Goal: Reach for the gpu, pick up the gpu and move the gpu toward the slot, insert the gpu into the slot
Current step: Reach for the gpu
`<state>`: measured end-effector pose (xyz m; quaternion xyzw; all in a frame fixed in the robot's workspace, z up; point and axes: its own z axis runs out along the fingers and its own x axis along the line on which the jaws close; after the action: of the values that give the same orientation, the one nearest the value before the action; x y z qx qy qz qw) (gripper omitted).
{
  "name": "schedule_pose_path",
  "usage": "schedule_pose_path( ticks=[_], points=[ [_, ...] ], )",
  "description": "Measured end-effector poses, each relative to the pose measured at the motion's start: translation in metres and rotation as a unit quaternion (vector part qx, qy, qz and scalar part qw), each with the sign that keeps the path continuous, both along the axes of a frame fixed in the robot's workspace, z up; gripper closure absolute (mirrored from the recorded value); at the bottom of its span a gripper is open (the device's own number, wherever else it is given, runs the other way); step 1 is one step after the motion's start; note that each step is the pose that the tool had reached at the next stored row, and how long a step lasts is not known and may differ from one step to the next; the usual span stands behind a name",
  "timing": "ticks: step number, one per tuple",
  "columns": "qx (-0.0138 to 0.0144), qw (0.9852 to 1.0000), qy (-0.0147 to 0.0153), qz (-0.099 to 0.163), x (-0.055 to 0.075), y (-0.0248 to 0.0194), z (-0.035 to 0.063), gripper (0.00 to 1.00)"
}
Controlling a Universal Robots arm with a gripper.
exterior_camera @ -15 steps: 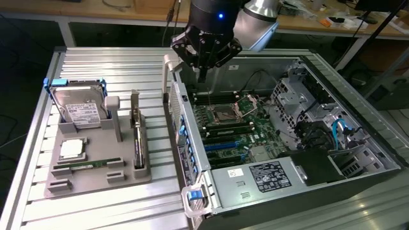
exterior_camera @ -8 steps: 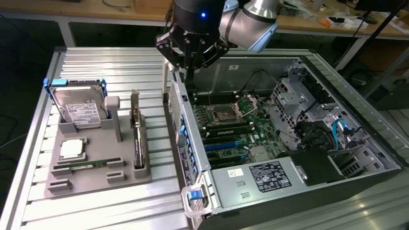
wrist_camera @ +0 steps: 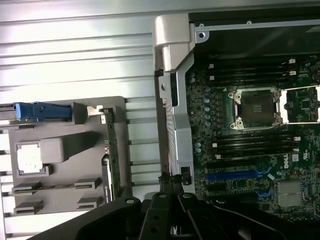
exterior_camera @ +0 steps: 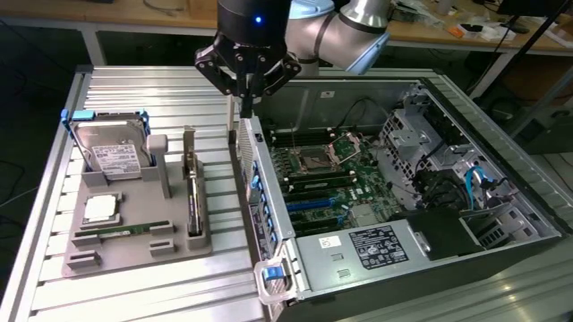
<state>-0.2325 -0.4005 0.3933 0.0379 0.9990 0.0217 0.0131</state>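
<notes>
step: reach for gpu, not grabbed yet | gripper: pressed together, empty, over case wall | gpu: standing on edge in gray holder, apart from gripper | slot: empty | needs: spread gripper, line up w/ card's top edge

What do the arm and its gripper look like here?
The arm is silver-grey tubing with a light-blue joint cap. Its wrist section is a black cylinder bearing a small blue light. The gripper is black, built of angular linkage bars tapering to a narrow tip.

Gripper hangs pointing straight down (fingers pressed together).
</notes>
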Motion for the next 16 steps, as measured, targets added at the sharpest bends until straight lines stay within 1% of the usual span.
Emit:
schedule_pose_path(
  ticks=[4, 16],
  points=[
    [0.0, 1.0, 0.0, 0.0, -0.013, -0.0004, 0.0, 0.89],
    [0.0, 1.0, 0.0, 0.0, -0.044, -0.0013, 0.0, 0.89]
  ],
)
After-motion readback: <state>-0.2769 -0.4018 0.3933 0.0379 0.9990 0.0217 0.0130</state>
